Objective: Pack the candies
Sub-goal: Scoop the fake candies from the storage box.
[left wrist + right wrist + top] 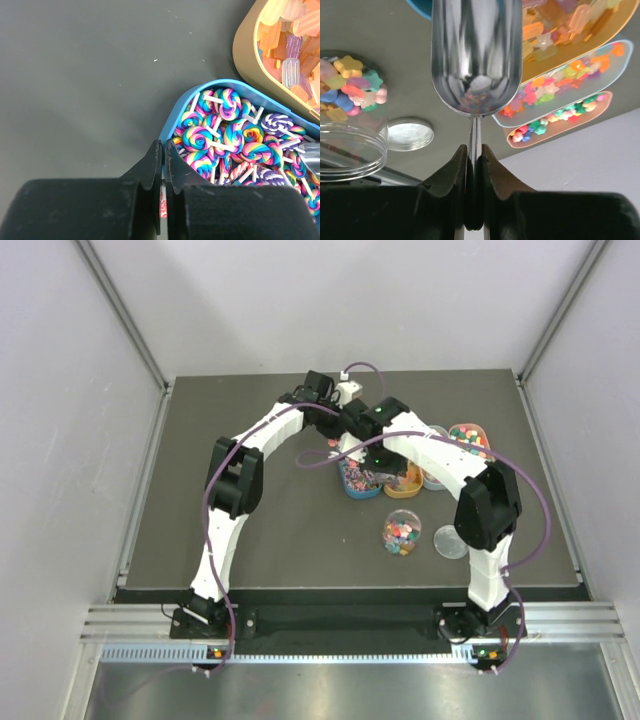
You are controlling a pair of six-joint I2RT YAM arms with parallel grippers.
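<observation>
Grips the silver scoop [474, 50] by its thin handle in the right tool [474, 150], fingers drawn narrow and pressed on the handle from both sides. Points the scoop's bowl toward the blue tray [181, 107], front end out of view; cannot tell sweets from reflections inside the bowl. Hangs the left tool [163, 150] over the desk [75, 75] at the blue tray's rim, closed to a slit, gripping the rim. Shows rainbow swirl candies [227, 137] heaped inside the blue tray and orange-yellow gummies [290, 30] in the tan tray [245, 55] just beside it. Shows star-shaped sweets [555, 80] in a pale tray [626, 52] beyond the tan one, farther from the blue tray. Places the clear jar [355, 150], flower-shaped candies [350, 82] inside, near the blue tray on the arm-base side, lid [410, 134] flat just beside the jar.
</observation>
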